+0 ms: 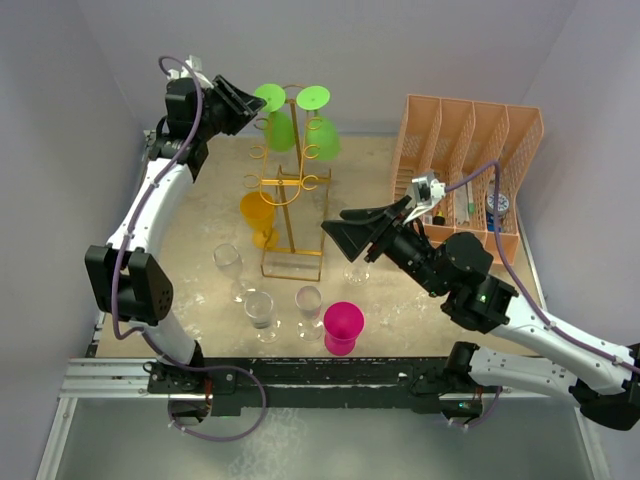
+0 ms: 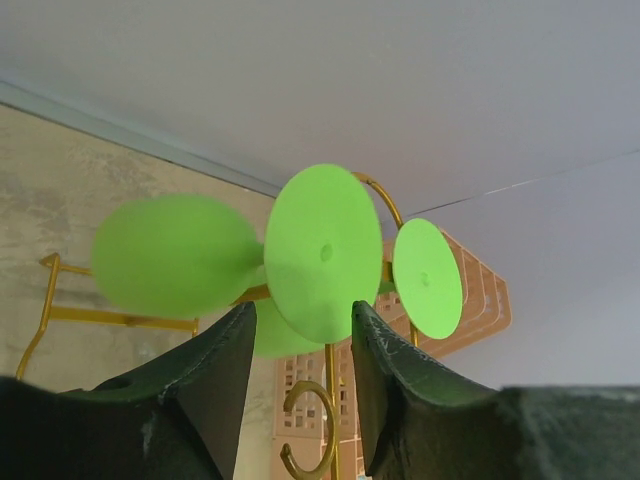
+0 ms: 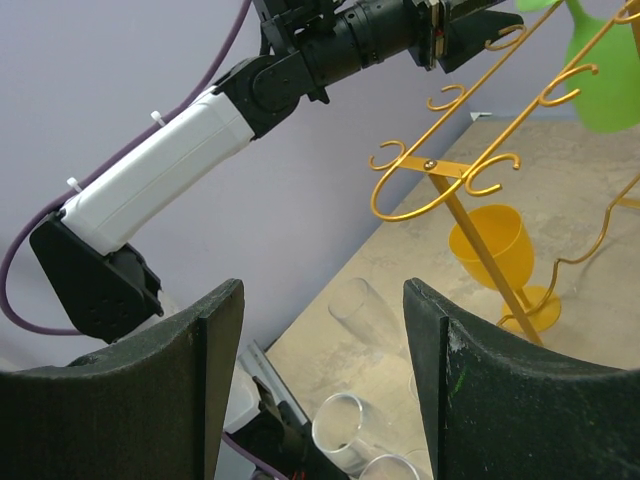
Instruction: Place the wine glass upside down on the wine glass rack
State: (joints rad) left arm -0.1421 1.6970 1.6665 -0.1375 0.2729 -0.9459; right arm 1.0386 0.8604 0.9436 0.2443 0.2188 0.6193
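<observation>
Wine glass (image 1: 281, 130) upside down on rack (image 1: 292, 190)

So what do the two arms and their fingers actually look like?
Both match: the left arm and right arm have white links with black joint housings, and a purple cable runs loosely along each. The fingers are black, broad and wedge-shaped. A small red light glows on a right-arm joint.
</observation>
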